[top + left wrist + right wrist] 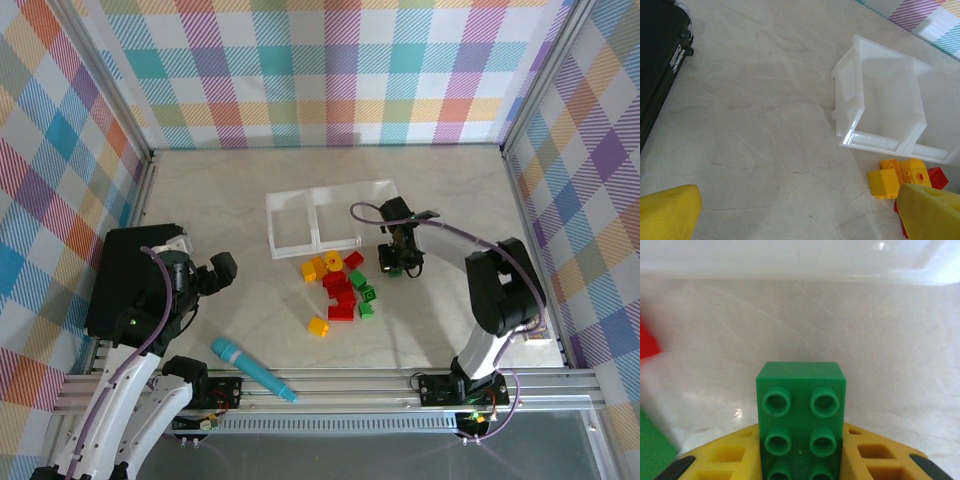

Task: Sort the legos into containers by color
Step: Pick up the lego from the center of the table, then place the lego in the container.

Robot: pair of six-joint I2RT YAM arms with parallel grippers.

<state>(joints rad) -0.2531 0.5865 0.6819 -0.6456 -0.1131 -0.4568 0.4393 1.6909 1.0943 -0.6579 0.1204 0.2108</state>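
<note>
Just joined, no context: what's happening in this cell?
The job is sorting legos by color into a clear tray. The right gripper has its jaws shut on a green lego beside the tray. The left gripper hangs with jaws open, holding nothing. The other red, yellow and green bricks lie loose on the table; none shows in the tray.

The containers toward the back of the table, legos piled just before them, stray lego further forward, cylinder well before and left of them, box far to their left, right gripper at their front right corner, brick between its fingers
</note>
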